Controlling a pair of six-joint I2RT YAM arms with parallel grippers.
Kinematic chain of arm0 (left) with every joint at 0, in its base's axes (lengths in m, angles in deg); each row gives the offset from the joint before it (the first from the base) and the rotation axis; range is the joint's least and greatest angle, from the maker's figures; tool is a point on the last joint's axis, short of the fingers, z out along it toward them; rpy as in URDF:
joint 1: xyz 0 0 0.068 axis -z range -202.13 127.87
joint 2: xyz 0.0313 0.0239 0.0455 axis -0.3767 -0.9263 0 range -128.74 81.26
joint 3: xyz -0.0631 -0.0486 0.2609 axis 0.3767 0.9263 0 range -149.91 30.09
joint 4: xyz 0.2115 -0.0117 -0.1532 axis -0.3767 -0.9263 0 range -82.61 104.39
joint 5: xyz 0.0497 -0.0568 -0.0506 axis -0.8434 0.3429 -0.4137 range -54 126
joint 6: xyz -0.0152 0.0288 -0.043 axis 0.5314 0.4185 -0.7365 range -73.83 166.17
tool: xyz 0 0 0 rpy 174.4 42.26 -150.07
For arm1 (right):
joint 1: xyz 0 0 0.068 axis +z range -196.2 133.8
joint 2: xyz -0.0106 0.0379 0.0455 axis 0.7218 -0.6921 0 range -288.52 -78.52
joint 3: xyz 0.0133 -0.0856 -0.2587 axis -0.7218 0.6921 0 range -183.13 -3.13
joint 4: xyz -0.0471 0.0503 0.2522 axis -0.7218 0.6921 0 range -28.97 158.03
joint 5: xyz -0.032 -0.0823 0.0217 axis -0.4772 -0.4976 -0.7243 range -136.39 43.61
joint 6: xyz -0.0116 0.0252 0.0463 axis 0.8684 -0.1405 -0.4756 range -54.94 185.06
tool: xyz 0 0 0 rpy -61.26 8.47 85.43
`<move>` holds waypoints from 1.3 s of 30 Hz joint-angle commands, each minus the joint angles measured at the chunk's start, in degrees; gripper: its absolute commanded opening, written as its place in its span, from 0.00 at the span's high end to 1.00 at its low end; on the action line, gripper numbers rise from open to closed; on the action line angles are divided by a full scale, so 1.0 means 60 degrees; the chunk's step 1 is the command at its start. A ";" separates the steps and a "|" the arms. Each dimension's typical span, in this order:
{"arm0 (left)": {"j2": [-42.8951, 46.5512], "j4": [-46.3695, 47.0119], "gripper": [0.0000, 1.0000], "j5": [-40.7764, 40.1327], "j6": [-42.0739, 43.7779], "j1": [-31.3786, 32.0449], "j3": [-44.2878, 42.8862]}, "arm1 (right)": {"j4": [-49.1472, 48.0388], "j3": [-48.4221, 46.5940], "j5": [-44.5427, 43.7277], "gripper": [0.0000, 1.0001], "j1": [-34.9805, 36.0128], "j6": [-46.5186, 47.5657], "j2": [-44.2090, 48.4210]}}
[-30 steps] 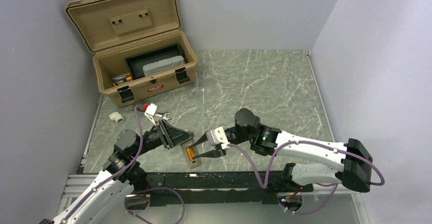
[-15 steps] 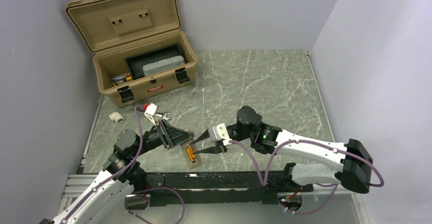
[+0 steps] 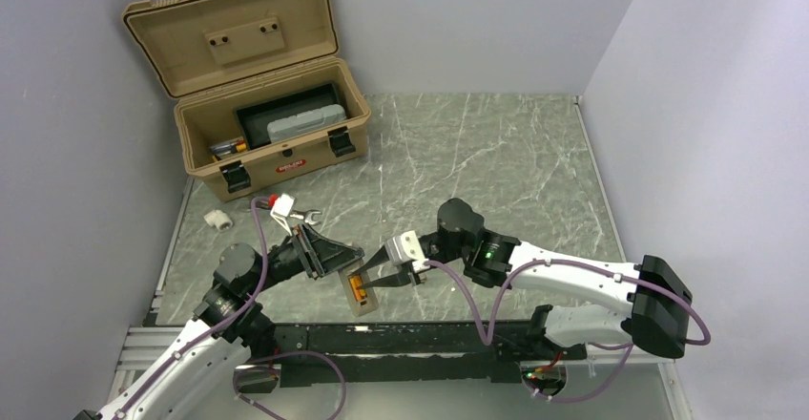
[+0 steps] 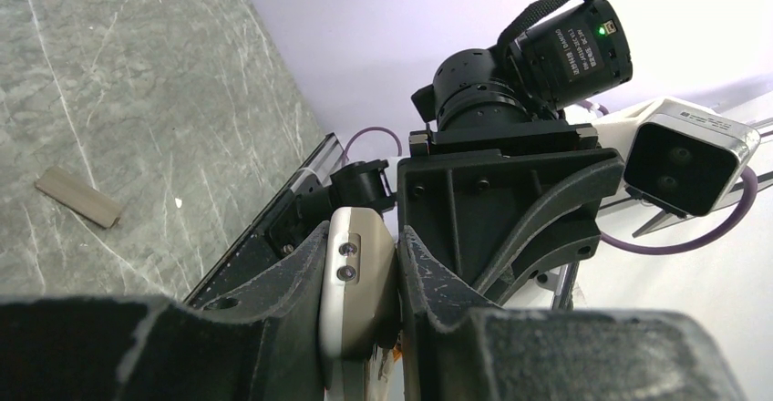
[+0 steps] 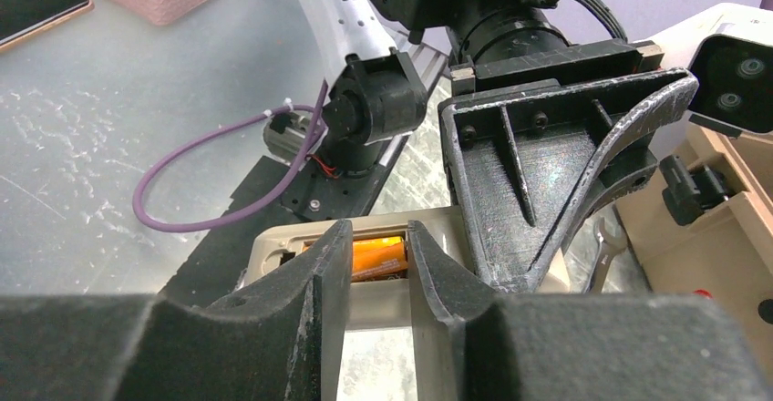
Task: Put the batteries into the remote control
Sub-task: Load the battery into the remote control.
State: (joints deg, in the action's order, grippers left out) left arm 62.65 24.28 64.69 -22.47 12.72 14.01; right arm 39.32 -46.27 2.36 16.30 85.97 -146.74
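Above the grey-green marbled table (image 3: 496, 153), well in front of the open tan hard-plastic case (image 3: 272, 143) and towards the arm bases, we see two white-and-black robot arms meeting over one small job. The left gripper (image 4: 363, 241) is clamped on the front and back faces of the slim white plastic remote control (image 4: 355, 292). It holds the remote, as far as we can judge, well above the table on the case's near side, with the open battery recess turned to the other arm. The right gripper (image 5: 378, 253) stands at that recess from the side away from the case, its jaws narrow. A slim orange-copper cylindrical battery (image 5: 381, 259) shows in the gap between them and lies in the recess; whether the pads pinch it we cannot tell. We judge the remote light and stiff but smooth-shelled, so a hold on its front and back faces, clear of the recess, suits it, with no need for a hard squeeze. The battery looks hard, round and slick, and may roll or pop back off a contact. It is best taken across the middle of its barrel and pressed in flat.
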 commanded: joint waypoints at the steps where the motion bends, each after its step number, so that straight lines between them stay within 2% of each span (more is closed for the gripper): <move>1: 0.0066 0.0505 1.00 0.0122 -0.0096 0.0007 -0.0044 | -0.0640 -0.0298 0.0436 0.70 -0.0061 -0.0098 -0.0067; 17: 0.0102 0.0469 1.00 0.0104 -0.0115 -0.0001 -0.0091 | 0.0501 -0.0433 0.0829 0.83 -0.0163 0.0468 -0.0149; 39: -0.0182 0.0669 1.00 0.0089 -0.0177 -0.0002 -0.0161 | 0.2061 -0.0333 0.1489 0.90 -0.0168 0.0908 -0.0322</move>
State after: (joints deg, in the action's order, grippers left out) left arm 61.16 21.90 66.24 -22.01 12.85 14.12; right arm 45.48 -48.17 6.91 15.01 90.21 -148.71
